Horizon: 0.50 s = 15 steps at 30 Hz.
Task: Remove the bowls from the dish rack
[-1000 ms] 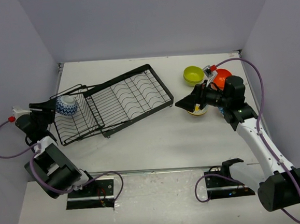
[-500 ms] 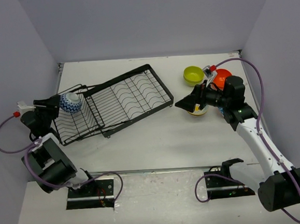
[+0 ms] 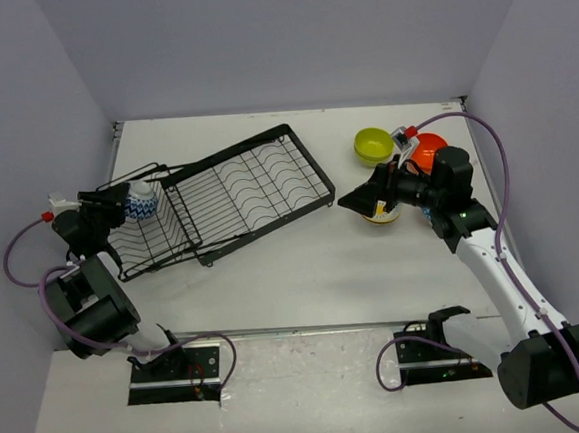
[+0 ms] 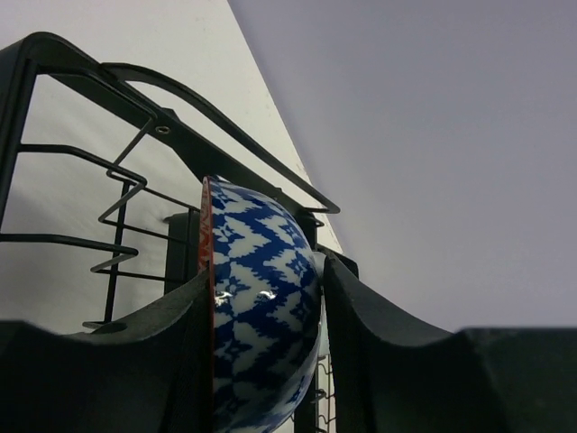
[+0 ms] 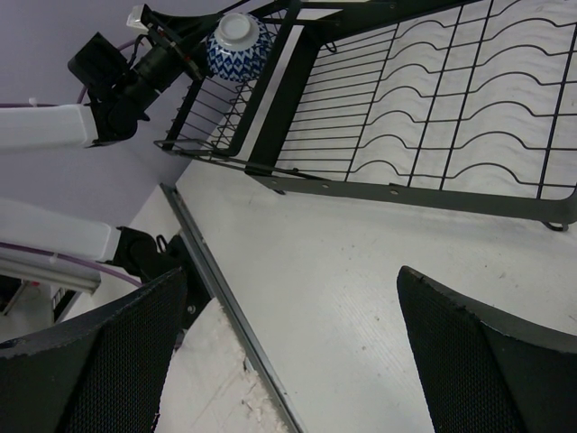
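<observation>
Left fingers (image 4: pixel 135 361) squeeze the blue bowl (image 4: pixel 261 307) at the rack's (image 5: pixel 406 196) small end; right fingers (image 5: pixel 99 352) spread wide, holding nothing, over open table (image 5: pixel 361 289).

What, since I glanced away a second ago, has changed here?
The left pincer swung in toward the rack and closed on the blue bowl, nudging it slightly rightward; its fingers now touch both sides. The right pincer stayed open and still; rack and other bowls unchanged.
</observation>
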Available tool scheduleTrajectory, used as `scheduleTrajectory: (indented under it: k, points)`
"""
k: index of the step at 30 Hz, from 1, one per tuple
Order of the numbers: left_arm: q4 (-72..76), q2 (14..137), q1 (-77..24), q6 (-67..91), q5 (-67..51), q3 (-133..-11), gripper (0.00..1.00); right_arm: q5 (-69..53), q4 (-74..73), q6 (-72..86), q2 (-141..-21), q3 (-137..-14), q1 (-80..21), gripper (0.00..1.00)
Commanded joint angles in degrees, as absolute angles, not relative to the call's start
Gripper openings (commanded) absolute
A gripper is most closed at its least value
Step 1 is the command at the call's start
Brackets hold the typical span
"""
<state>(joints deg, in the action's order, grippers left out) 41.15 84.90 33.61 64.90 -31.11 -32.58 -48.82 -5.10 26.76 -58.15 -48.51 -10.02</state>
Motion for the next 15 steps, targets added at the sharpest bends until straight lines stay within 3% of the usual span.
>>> scheduleTrajectory:
  k: [1, 7, 13, 15]
  points:
    - [45.6, 85.8, 32.9, 65.9, -31.6, -34.1, 0.45, -48.3, -4.0, 25.7, -58.1, -48.7, -10.3, 0.99]
    - [45.9, 85.2, 32.5, 65.9, -31.4, -34.2, 0.42, -48.3, -4.0, 25.7, -58.3, -48.6, -10.4, 0.99]
    - [44.4, 84.2, 32.1, 65.0, -31.4, -35.3, 0.25, -48.3, -4.0, 25.7, -58.3, -48.5, -10.4, 0.99]
    - [43.3, 83.7, 31.9, 64.3, -31.1, -35.9, 0.14, -48.3, -4.0, 25.7, -58.2, -48.4, -10.4, 0.99]
